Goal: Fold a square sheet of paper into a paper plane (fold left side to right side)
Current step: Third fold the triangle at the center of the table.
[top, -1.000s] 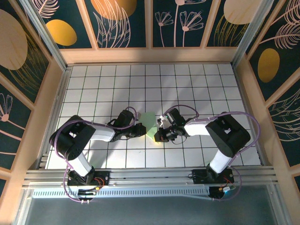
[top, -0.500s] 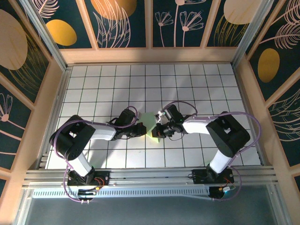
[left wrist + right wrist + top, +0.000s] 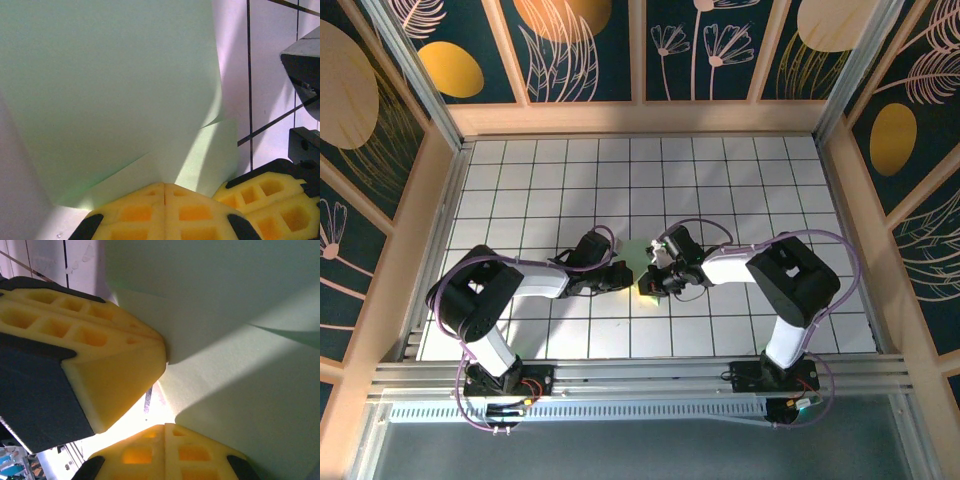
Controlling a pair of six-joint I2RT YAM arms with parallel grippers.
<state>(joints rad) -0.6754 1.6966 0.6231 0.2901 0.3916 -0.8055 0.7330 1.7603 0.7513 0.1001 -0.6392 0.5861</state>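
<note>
**Desk:** What's around the work?

**Me:** I've got a white grid table point(image 3: 740, 190) boxed in by wooden walls point(image 3: 640, 118) with leaf-patterned panels, and a metal rail point(image 3: 640, 372) along the near edge. Purple cables point(image 3: 448, 290) loop over both arms.

**Desk:** And the paper?

**Me:** One green sheet point(image 3: 637, 255), near the middle of the table, between the two wrists. From above, both gripper heads cover its near part. On my left wrist camera one layer lifts over a lower layer along a crease.

**Desk:** Anything crowding it?

**Me:** Each gripper crowds the other. On either wrist camera the other gripper's foam sits just beside my own, right at the paper.

**Desk:** Tool state?

**Me:** The left gripper point(image 3: 623, 277) is clenched, its yellow pads point(image 3: 135, 212) pressed together with the tips at the sheet's near edge. The right gripper point(image 3: 651, 284) is clenched too, tips against the paper. I cannot tell whether either has paper pinched between its pads.

**Desk:** Count?

**Me:** One sheet, two arms, two grippers, two foam pads on each.
</note>
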